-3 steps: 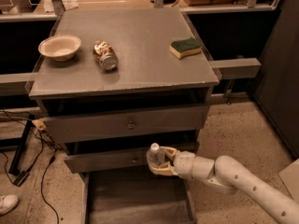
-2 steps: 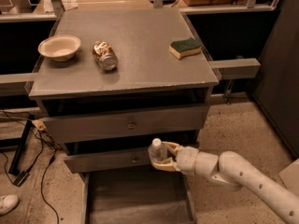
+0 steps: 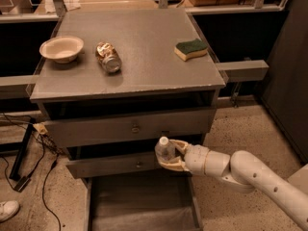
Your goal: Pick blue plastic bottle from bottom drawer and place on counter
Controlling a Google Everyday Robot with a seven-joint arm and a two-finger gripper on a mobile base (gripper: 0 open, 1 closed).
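My gripper (image 3: 168, 157) is shut on the blue plastic bottle (image 3: 164, 149), a small clear bottle with a white cap, held upright in front of the middle drawer. It hangs above the open bottom drawer (image 3: 139, 203), whose flat grey floor is bare. My white arm (image 3: 250, 177) reaches in from the lower right. The counter (image 3: 144, 42) lies well above the bottle.
On the counter are a white bowl (image 3: 61, 48) at left, a crushed metal can (image 3: 108, 57) beside it, and a green-yellow sponge (image 3: 191, 49) at right. Two upper drawers with small knobs (image 3: 135, 128) are closed. Cables (image 3: 33, 158) lie on the floor at left.
My gripper has lifted the bottle slightly upward, from just above the bottom drawer to the front of the middle drawer.
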